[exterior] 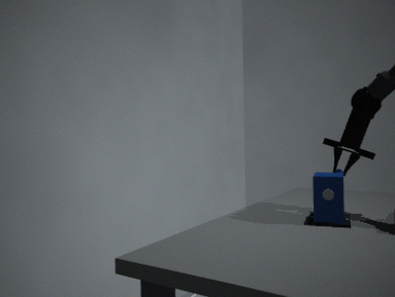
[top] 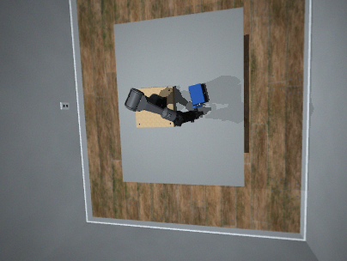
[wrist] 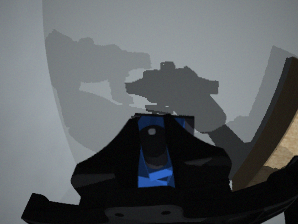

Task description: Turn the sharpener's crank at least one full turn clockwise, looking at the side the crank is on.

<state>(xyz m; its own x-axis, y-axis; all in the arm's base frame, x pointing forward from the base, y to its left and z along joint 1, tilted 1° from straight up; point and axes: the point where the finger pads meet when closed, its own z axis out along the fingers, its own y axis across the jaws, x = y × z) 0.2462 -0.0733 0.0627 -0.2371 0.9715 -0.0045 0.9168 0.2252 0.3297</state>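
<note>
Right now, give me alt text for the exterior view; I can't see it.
A black gripper reaches down from the upper right, shut on the crank handle behind the top of a blue sharpener. The sharpener stands upright on a dark base on a grey table, a pale round spot on its near face, dim grey walls behind.

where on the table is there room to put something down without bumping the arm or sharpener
Broad bare stretches of the grey table lie between the arm and either far edge in the top view. The middle is crowded: the wooden base board, the blue sharpener, and the gripper shut on its crank.
</note>
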